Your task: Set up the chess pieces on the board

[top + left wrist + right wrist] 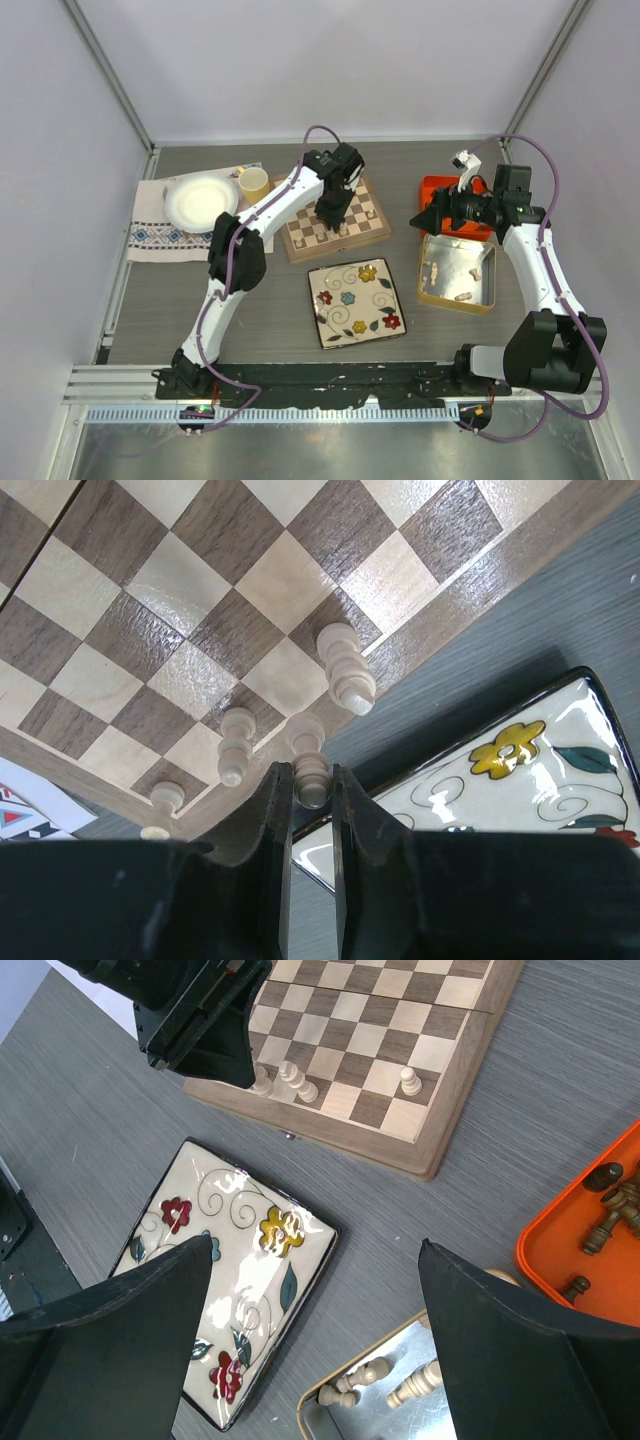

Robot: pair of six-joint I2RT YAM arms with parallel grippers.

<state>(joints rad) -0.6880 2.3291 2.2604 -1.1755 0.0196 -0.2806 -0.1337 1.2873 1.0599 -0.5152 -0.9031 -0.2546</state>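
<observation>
The board (372, 205) lies at the table's middle back. My left gripper (311, 780) is shut on the head of a pale chess piece (309, 752), which stands at the board's (200, 610) near edge. Beside it stand a taller pale piece (345, 670) and two pale pawns (236, 742). In the right wrist view this row (290, 1080) and a lone pale pawn (410, 1080) stand on the board (380, 1020). My right gripper (315, 1250) hangs open and empty above the table. Below it, pale pieces (400, 1390) lie in a metal tin (457, 272).
An orange tray (436, 188) with dark pieces (610, 1210) sits at the back right. A square floral plate (355, 300) lies in front of the board. A white plate (200, 200) on a patterned cloth and a yellow cup (254, 183) stand at the back left.
</observation>
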